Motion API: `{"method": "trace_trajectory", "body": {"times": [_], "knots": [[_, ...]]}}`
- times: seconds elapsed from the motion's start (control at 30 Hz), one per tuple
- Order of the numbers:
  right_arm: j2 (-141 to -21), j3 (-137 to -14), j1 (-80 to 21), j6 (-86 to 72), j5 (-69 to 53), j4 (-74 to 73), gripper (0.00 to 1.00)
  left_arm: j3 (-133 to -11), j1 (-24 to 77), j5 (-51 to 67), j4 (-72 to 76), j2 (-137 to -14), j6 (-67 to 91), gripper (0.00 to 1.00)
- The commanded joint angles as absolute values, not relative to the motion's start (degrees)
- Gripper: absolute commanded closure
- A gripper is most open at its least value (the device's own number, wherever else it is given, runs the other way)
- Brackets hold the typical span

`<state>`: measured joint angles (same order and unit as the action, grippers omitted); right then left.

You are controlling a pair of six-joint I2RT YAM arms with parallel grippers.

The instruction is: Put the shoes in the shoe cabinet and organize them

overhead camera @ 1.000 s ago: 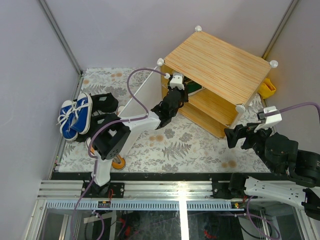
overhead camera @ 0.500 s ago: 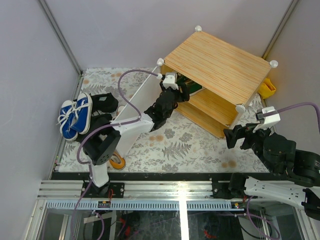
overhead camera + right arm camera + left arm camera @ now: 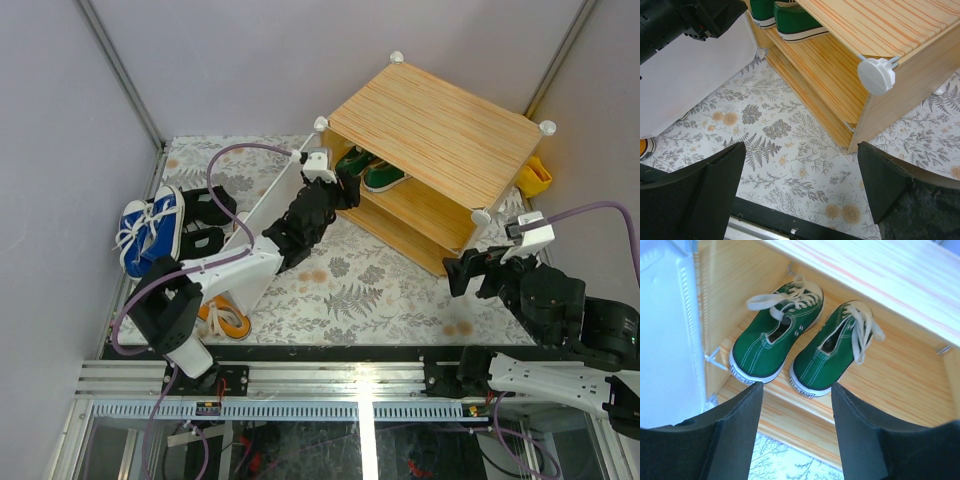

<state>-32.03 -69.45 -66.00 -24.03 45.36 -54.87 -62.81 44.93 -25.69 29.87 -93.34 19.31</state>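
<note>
Left gripper (image 3: pixel 796 390) spread, empty, facing cabinet (image 3: pixel 432 125), green pair (image 3: pixel 830 355) on its upper shelf (image 3: pixel 880 375), heels outward; right gripper (image 3: pixel 800 150) spread wide by cabinet's right corner; black pair (image 3: pixel 210 205), blue pair (image 3: pixel 150 232), what looks like one orange shoe (image 3: pixel 225 320) lie well left.

I'm seeing matt canvas and smooth white soles on the green shoes (image 3: pixel 757 352), striped wood grain on the shoe cabinet (image 3: pixel 900 380), smooth white plastic on its knob (image 3: pixel 876 75).

The top view looks down from behind; both wrist views closely face the shoe cabinet (image 3: pixel 430 130), sharing its green shoes (image 3: pixel 772 347).
</note>
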Motion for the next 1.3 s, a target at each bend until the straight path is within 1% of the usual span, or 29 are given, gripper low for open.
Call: {"method": "trace_trajectory", "body": {"times": [0.0,0.07,0.1,0.17,0.2,0.27,0.37,0.43,0.47,0.57,0.83,0.9,1.1,1.17,1.27], "knots": [[-34.10,-69.10,-66.11,-24.50,44.36,-51.92,0.01,-61.13,44.22,-28.28,26.39,-91.68,20.06,0.45],[-34.37,-68.96,-66.11,-24.39,44.55,-51.94,0.01,-60.34,44.21,-26.34,26.38,-90.13,19.24,0.45],[-34.60,-69.02,-66.11,-24.36,44.56,-51.87,0.01,-60.54,44.21,-24.84,25.47,-89.36,18.68,0.43],[-35.01,-69.26,-66.15,-24.35,44.29,-51.77,0.00,-64.49,44.23,-20.25,18.42,-87.51,17.21,0.40],[-35.19,-69.33,-66.10,-24.39,43.94,-51.69,0.01,-67.33,44.29,-19.12,11.86,-86.57,17.21,0.39],[-35.40,-69.14,-66.11,-24.50,43.38,-51.33,0.01,-71.23,44.55,-17.51,4.69,-84.24,17.51,0.37],[-35.52,-67.98,-66.13,-24.56,42.45,-49.96,0.01,-72.39,45.28,-16.38,-0.14,-78.82,16.92,0.33],[-35.92,-67.59,-66.12,-24.32,41.86,-49.08,0.00,-73.31,45.44,-16.69,-3.12,-75.68,16.08,0.22],[-36.31,-67.53,-66.13,-24.16,41.60,-48.83,0.01,-74.06,45.55,-17.66,-4.63,-74.33,15.17,0.18],[-37.58,-67.66,-66.09,-23.57,40.29,-47.59,0.01,-74.97,45.53,-22.88,-7.86,-69.83,12.76,0.01],[-40.83,-67.84,-66.13,-21.79,37.47,-44.32,0.01,-75.02,44.49,-41.96,-14.40,-59.50,10.66,0.00],[-41.95,-68.11,-66.10,-21.26,36.67,-43.60,0.01,-76.08,42.83,-43.62,-16.29,-58.52,11.27,0.00],[-44.23,-69.30,-66.10,-20.76,34.48,-42.84,0.00,-83.29,33.64,-42.58,-24.22,-63.09,14.56,0.03],[-44.32,-69.07,-66.10,-20.87,33.67,-42.43,0.01,-85.86,27.20,-39.09,-26.01,-65.09,16.07,0.03],[-44.56,-68.75,-66.09,-21.05,32.32,-41.98,0.01,-88.55,12.28,-27.39,-30.24,-68.00,20.48,0.05]]}}
